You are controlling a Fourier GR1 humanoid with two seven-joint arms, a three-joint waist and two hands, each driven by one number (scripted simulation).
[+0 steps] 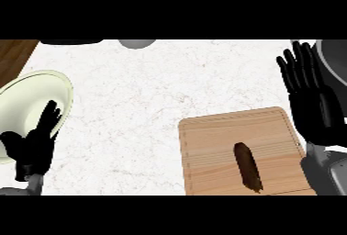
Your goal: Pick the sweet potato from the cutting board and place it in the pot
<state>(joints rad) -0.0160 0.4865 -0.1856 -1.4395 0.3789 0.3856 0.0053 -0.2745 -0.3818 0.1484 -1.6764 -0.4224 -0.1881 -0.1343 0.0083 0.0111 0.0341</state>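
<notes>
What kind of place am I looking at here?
Most likely a kitchen counter: a wooden cutting board with a sweet potato lies on a white marble-look worktop, with a pale bowl at the left.

Your right hand (313, 103) is raised at the right edge, fingers straight and spread. Your left hand (34, 142) sits low left, fingers relaxed.

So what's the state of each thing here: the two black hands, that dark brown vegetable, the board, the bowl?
Dark brown sweet potato: lying lengthwise on the board, untouched.
Light wooden cutting board: flat on the white counter, carrying only the sweet potato.
Pale yellow-green round bowl: nothing in it, partly hidden by the left hand.
Left hand: open, holding nothing.
Right hand: open, fingers straight, beside the board.
</notes>
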